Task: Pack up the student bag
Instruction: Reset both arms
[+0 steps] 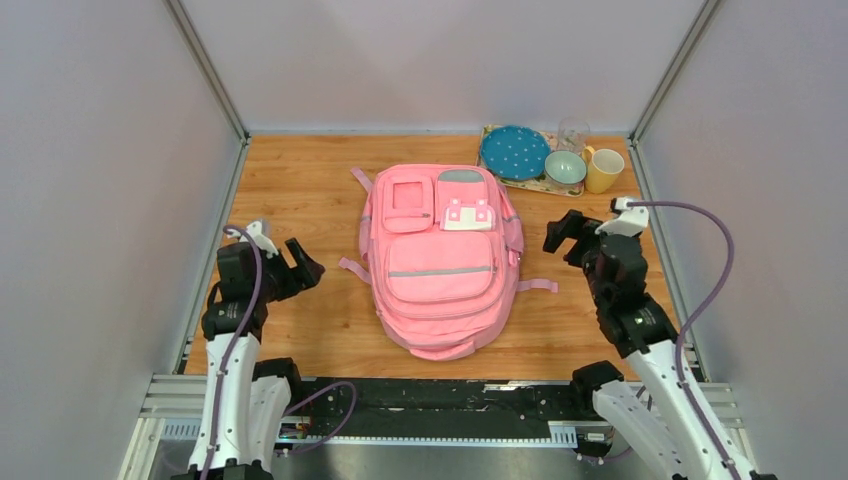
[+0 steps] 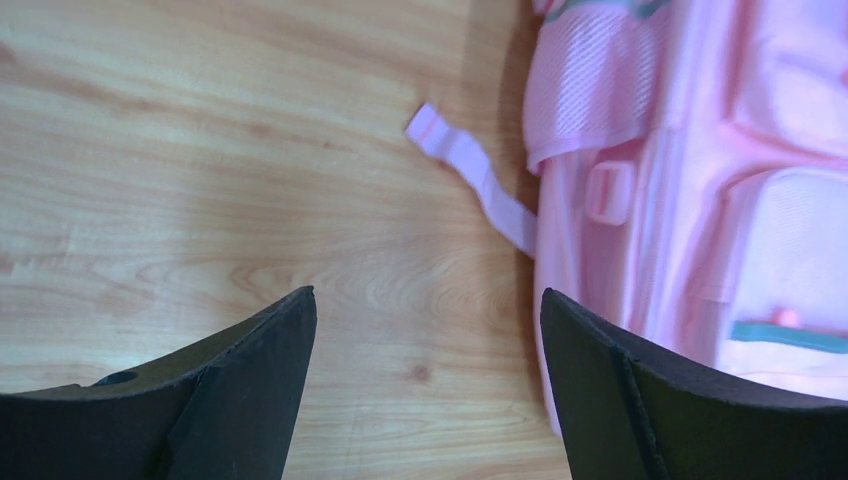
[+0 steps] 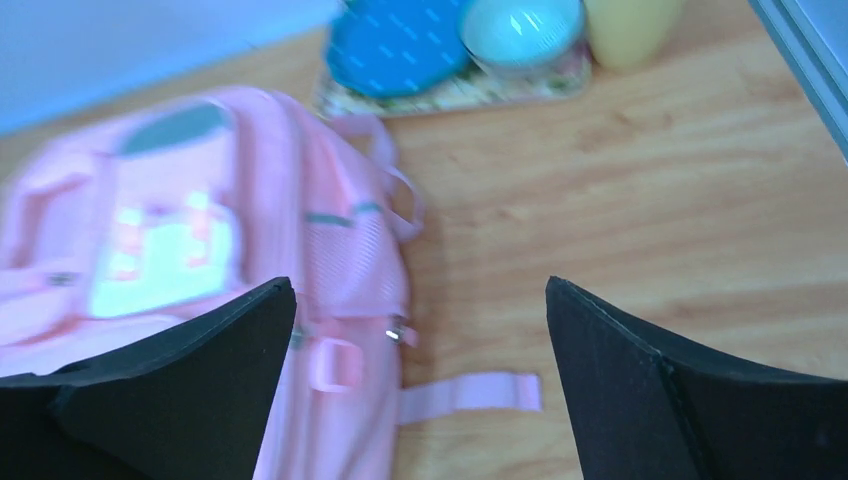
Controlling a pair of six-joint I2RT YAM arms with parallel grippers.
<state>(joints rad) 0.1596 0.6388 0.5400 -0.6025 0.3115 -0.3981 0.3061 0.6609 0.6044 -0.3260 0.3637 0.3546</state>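
From above, the student bag (image 1: 440, 260) lay flat at the centre of the frame on the wooden desk (image 1: 310, 190), front pockets up and its grey-white patch (image 1: 468, 213) toward the top. Only this view took in the whole bag with both arms at once. The left fingers (image 1: 298, 264) stood at its left side and the right fingers (image 1: 562, 234) at its right, each near the bag but clear of it. It alone also showed a clear glass (image 1: 573, 133) at the upper right, behind a tray (image 1: 494, 172) bearing a blue plate (image 1: 514, 151) and a pale bowl (image 1: 565, 167), with a yellow mug (image 1: 604, 170) beside it.

The left wrist view settled what the top view left small. Its two dark fingers were spread wide at the bottom corners with bare wood between them, holding nothing. The bag filled the right edge, showing its mesh side pocket, and a loose pink strap end (image 2: 470, 175) lay flat on the desk in the upper middle.

The right wrist view was blurred. Its fingers were likewise wide apart and empty. The bag sat in the left half of the frame, another strap (image 3: 470, 392) lay at lower centre, and the plate, bowl and mug ran along the top.
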